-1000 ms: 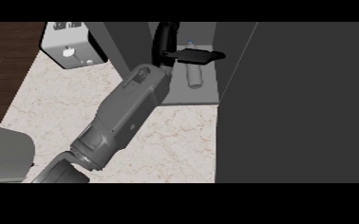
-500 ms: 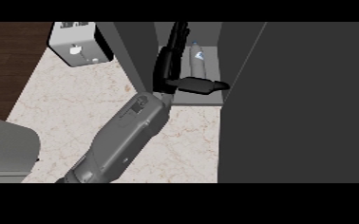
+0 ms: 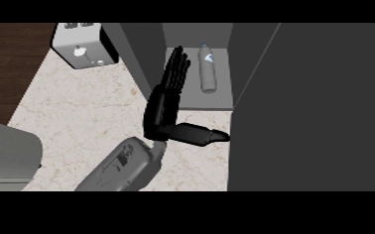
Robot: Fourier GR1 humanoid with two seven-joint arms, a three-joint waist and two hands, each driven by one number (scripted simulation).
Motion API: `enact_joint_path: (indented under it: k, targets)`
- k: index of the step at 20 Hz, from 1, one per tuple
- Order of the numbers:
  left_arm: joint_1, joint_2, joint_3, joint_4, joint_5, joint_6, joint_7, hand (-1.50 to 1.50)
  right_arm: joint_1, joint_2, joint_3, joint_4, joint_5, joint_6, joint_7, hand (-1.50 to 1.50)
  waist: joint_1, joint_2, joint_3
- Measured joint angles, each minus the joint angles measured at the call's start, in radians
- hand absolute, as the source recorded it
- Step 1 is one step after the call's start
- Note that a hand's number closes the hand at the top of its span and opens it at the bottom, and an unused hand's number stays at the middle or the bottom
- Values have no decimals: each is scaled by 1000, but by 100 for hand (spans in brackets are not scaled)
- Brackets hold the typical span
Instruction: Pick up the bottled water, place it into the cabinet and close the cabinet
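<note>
The bottled water (image 3: 209, 74) lies inside the cabinet (image 3: 143, 49), already placed. The left hand (image 3: 165, 106) is beside it with straight fingers, holding nothing. It seems only closing the door (image 3: 307, 104) is left.

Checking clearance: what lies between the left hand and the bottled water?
Head view: only a bare strip of cabinet floor separates the left hand from the bottled water.

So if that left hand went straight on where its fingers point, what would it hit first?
Probably the cabinet's back wall, though depth is unclear. The water bottle lies just right of the left hand.
</note>
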Motion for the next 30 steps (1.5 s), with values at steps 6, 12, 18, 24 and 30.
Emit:
enact_joint_path:
  k: [6, 12, 18, 24, 30]
  targets:
    - [194, 82, -48, -185, -12, -7, -6, -150, 5, -68, 98, -3, 11, 76, 46, 150, 5, 1, -1]
    - [349, 163, -61, -343, -19, -18, -20, -150, -2, -101, 221, -8, 29, 121, 92, 150, 1, 2, -1]
    - [460, 247, -21, -443, -4, -50, -41, -150, -17, -104, 379, -19, 59, 112, 161, 150, -3, 2, -2]
    - [546, 299, 5, -523, 12, -70, -53, -150, -58, -77, 545, -38, 143, 69, 229, 150, -6, -1, -4]
    - [630, 359, 69, -575, 57, -117, -75, -150, -128, -31, 671, -87, 324, -14, 328, 150, -1, -2, -5]
